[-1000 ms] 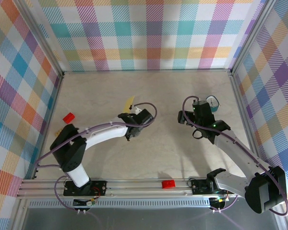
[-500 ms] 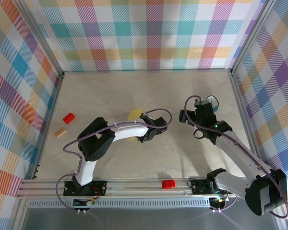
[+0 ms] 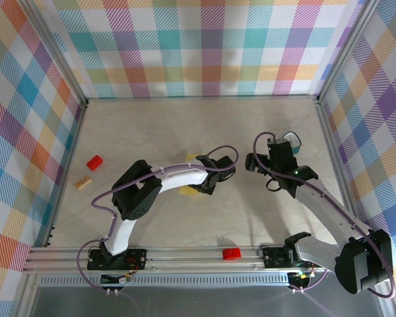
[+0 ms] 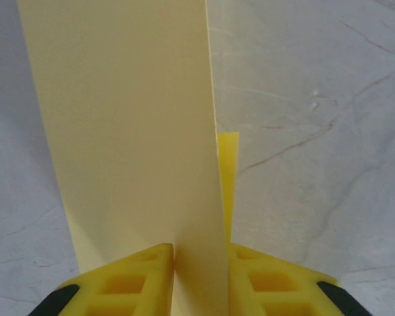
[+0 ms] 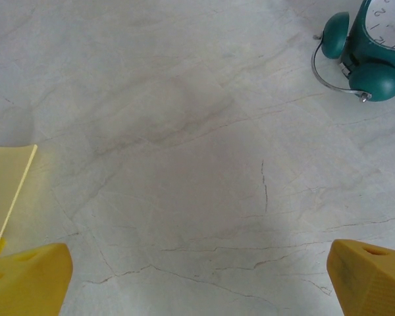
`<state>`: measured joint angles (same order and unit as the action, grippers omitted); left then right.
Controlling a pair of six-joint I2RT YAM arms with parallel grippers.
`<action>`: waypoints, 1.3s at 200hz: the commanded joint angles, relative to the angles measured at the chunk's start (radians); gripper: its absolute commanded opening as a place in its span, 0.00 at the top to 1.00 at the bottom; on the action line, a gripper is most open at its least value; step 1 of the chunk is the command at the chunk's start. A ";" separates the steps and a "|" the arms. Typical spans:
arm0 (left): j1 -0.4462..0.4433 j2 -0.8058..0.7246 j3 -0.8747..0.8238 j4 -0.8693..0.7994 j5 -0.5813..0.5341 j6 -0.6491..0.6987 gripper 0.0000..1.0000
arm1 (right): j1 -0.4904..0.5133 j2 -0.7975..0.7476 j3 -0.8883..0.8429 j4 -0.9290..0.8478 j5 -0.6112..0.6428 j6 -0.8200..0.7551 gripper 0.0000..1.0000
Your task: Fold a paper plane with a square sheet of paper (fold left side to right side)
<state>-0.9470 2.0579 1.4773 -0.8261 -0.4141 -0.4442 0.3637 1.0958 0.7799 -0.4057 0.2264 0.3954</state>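
Where the table (image 3: 152,125) carries the square sheet of paper (image 4: 131,131) at its middle, one flap stands up between the left pincer's (image 4: 199,263) slightly parted jaws (right pincer (image 5: 197,263) gapes wide nearby); lay it rightward, edges matched, before creasing.

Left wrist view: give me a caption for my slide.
Thin yellow paper sheet between the left pincer's fingers, over pale marbled tabletop.
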 commanded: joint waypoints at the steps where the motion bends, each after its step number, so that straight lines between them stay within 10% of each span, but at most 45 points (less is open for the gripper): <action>1: 0.014 0.008 0.027 0.025 0.081 0.009 0.69 | -0.012 0.011 0.010 -0.002 -0.039 -0.003 0.01; 122: 0.202 -0.319 -0.231 0.409 0.429 0.050 0.38 | -0.063 0.114 0.046 0.028 -0.363 0.040 0.00; 177: 0.395 -0.529 -0.526 0.748 0.601 -0.055 0.31 | -0.049 0.314 0.066 0.179 -0.663 0.170 0.31; 260: 0.593 -0.589 -0.808 1.049 0.793 -0.206 0.26 | 0.137 0.665 0.220 0.369 -0.713 0.271 0.59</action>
<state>-0.3676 1.4818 0.6971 0.1040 0.3046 -0.6109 0.4755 1.7054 0.9314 -0.1120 -0.4465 0.6304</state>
